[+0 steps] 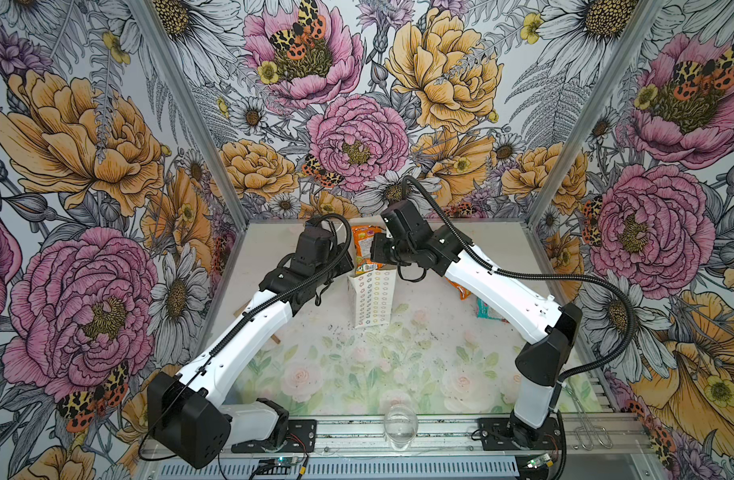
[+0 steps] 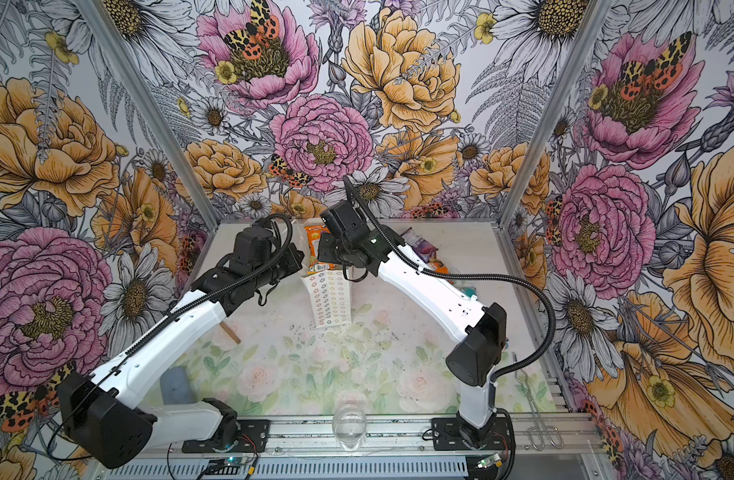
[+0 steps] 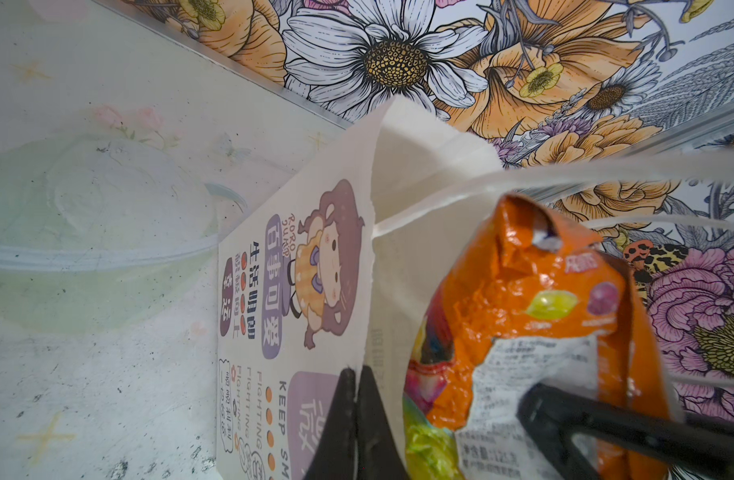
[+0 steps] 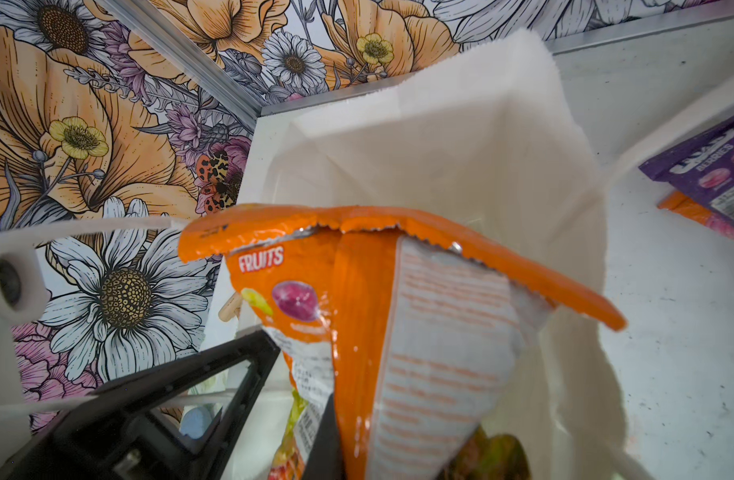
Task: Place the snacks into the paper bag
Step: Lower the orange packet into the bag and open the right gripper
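Standing near the middle of the pale flower-printed table, the tall white paper bag with rows of small coloured rings on its side has its mouth open upward. The left gripper reaches in from the left, its black fingers pressed together on the bag's upper wall, pinching the paper beside a printed cartoon girl. The right gripper comes in from the right above the bag, its jaws clamped on a crinkly orange-and-white plastic snack packet marked "FRUITS". That packet hangs upright at the bag's mouth, its sealed top edge well above the rim; how deep its lower end sits inside cannot be told. The packet's white label side faces the right wrist camera. A white cord handle crosses just beyond the packet in the left wrist view.

Right of the bag, partly hidden by the right arm, three other snacks lie on the table: a purple plastic packet farthest back, a second orange packet just beside it, and a teal packet nearer the front. A small wooden stick piece pokes out from under the left arm. A clear drinking glass stands at the table's front edge, well apart from the bag.
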Tool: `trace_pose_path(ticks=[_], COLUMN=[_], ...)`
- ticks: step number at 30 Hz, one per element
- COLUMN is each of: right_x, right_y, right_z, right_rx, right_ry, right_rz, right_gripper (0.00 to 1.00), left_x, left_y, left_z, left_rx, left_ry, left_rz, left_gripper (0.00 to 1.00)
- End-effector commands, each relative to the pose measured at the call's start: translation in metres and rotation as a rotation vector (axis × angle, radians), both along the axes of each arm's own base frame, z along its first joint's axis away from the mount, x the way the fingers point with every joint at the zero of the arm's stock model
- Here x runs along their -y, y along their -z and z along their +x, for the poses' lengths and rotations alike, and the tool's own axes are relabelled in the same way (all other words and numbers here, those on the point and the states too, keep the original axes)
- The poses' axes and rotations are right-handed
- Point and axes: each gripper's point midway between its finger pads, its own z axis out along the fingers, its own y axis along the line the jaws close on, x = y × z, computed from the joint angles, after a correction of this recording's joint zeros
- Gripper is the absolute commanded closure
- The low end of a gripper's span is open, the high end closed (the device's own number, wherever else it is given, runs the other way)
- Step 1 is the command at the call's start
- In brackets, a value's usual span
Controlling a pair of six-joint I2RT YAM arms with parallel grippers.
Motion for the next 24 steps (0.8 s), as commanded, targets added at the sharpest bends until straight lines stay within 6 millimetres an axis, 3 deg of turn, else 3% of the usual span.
trace_pose_path(ticks=[1,2,10,16,24], right_x=[0.005,-0.002,-0.005,-0.006,-0.003], right_y=[-0.03,-0.03,-0.028,-0.023,-0.012], right_z=[-0.01,-0.019,-0.032,-0.035,-0.036], right_rx=[0.034,0.031,-0.002,-0.008,-0.02], right_ry=[0.001,-0.021,-0.044,-0.042,-0.03], right_rz=[0.065,0.064,0.079,0.066,0.038], right_gripper=[1.0,1.0,0.98,0.88,0.87], left_x=[0.004,0.003,0.002,0.002,0.0], left_y=[-0.013,-0.013,-0.01,-0.01,-0.009], left_z=[-0.001,-0.001,-0.002,-0.002,-0.003], left_rx=[0.042,0.043,0.039,0.039,0.038], left_ry=[0.009,0.005,-0.003,-0.002,-0.003], left_rz=[-0.032,-0.032,-0.028,-0.029,-0.027], left_gripper=[1.0,1.0,1.0,1.0,1.0])
